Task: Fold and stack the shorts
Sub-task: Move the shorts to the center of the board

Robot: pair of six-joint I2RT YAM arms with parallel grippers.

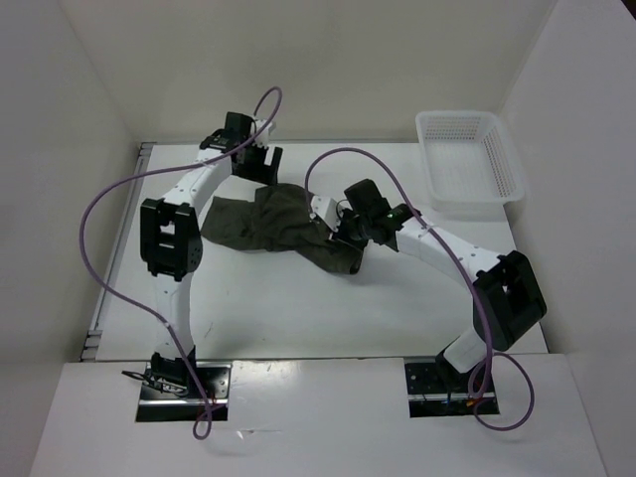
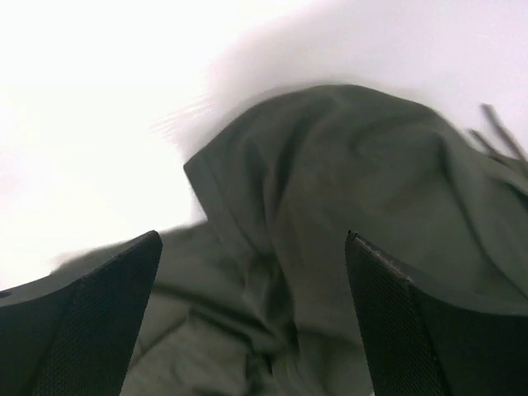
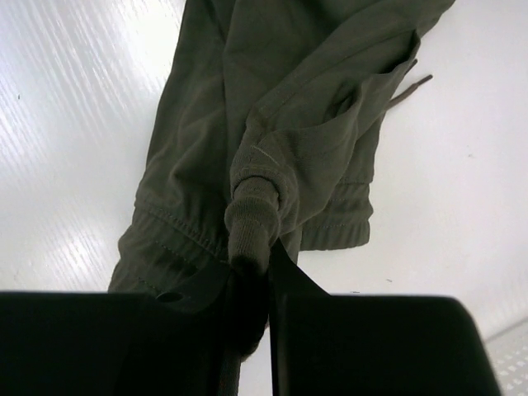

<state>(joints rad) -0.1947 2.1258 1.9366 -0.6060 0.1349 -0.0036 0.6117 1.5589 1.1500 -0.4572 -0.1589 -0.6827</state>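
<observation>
The dark olive shorts [image 1: 268,227] lie crumpled on the white table between the two arms. My right gripper [image 1: 346,241] is shut on a bunched fold of the shorts [image 3: 252,219] near the waistband and holds it slightly off the table. My left gripper [image 1: 260,167] is open at the far edge of the shorts; in the left wrist view its black fingers [image 2: 91,322] stand wide apart over a raised hump of the cloth [image 2: 346,190], with nothing between them.
A white mesh basket [image 1: 467,159] stands at the back right of the table. White walls close in the table on the left, back and right. A purple cable loops over each arm.
</observation>
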